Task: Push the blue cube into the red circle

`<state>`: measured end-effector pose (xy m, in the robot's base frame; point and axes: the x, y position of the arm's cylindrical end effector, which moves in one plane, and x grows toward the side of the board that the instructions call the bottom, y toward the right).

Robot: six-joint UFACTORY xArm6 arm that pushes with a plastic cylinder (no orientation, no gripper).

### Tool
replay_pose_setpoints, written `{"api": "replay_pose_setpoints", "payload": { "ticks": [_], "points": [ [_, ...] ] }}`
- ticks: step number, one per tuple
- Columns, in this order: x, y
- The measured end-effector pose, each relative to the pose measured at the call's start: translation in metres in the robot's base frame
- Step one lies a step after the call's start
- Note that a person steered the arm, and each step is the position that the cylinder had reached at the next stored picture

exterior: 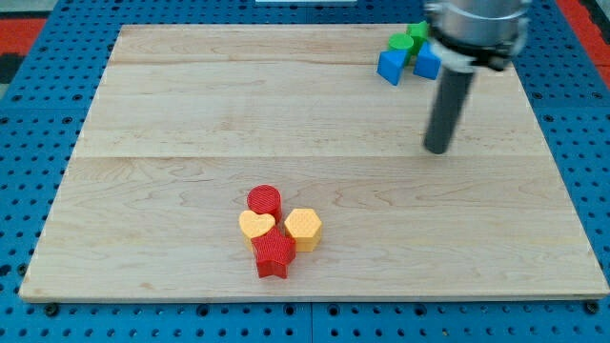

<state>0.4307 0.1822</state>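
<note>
A blue triangle [391, 66] sits near the view's top right on the wooden board [172, 124]. The blue cube [427, 63] lies just to its right, partly behind the rod. The red circle [264, 201], a red cylinder, sits low in the middle of the board, far from the blue cube. My tip [437, 149] moves across the board below and to the right of the blue cube, apart from every block.
Two green blocks [401, 42] [417, 33] sit behind the blue ones at the top right. A yellow heart [255, 225], a yellow hexagon [303, 227] and a red star [274, 253] cluster just below the red circle.
</note>
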Motion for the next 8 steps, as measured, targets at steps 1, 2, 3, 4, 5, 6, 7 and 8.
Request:
{"api": "replay_pose_setpoints", "payload": {
  "ticks": [1, 2, 3, 4, 5, 6, 7, 8],
  "points": [
    [-0.01, 0.049],
    [-0.058, 0.097],
    [-0.1, 0.1],
    [-0.135, 0.074],
    [-0.162, 0.072],
    [-0.166, 0.035],
    [-0.166, -0.034],
    [-0.138, -0.068]
  ]
}}
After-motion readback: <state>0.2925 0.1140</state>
